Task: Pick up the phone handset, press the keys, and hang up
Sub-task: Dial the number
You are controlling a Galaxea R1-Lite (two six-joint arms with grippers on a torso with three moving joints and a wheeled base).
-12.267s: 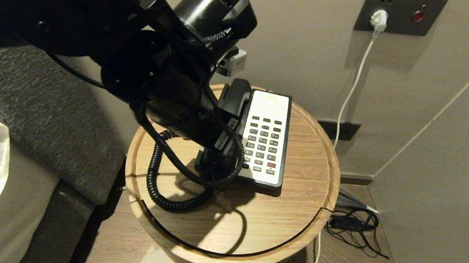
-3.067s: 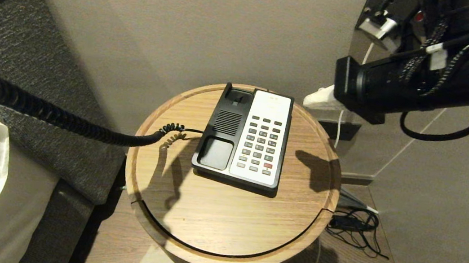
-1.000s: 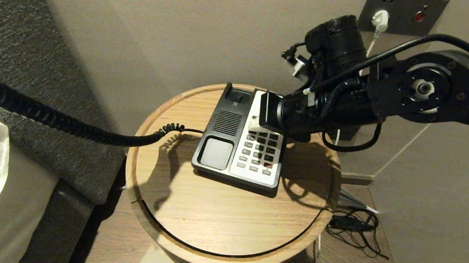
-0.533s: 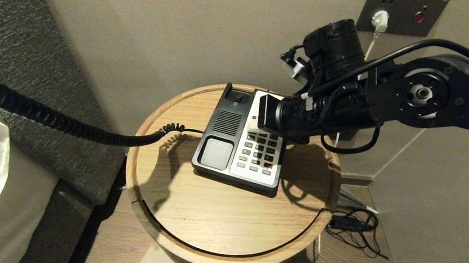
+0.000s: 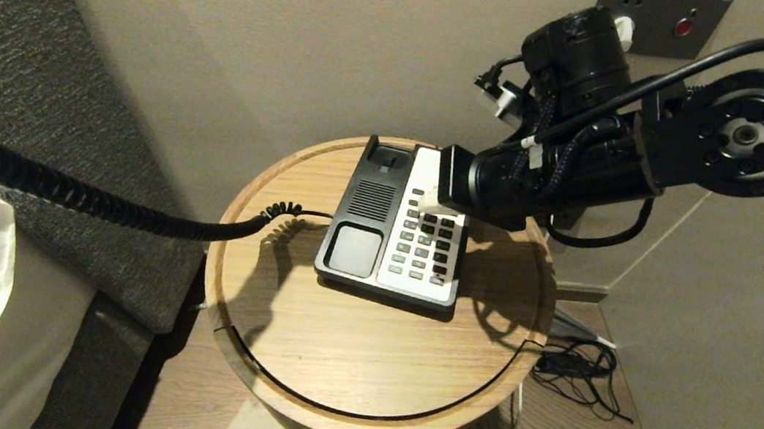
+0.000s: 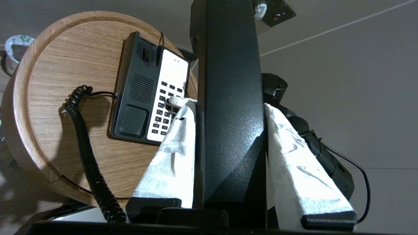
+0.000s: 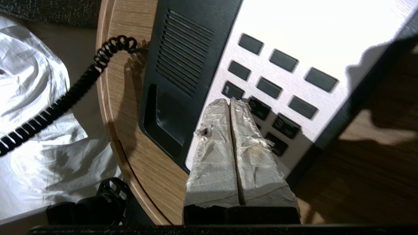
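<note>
Since half a second ago the right gripper (image 7: 230, 101) has drawn slightly back from the phone base (image 5: 355, 251); its wrapped fingers (image 7: 212, 156) are pressed together, empty, tips over the upper keys (image 5: 426, 242). But for the handset's cord, bare wood lies all around the base to the raised rim of the round table (image 5: 363, 360). Off to the left, the left gripper (image 6: 228, 107) clamps the phone handset (image 6: 228, 98), its coiled cord (image 5: 81, 197) stretched past the table's edge.

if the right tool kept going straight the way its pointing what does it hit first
Most likely the keys: the right tool, shut, points down at the upper left of the keypad on the phone base. Whether it already touches is unclear.
</note>
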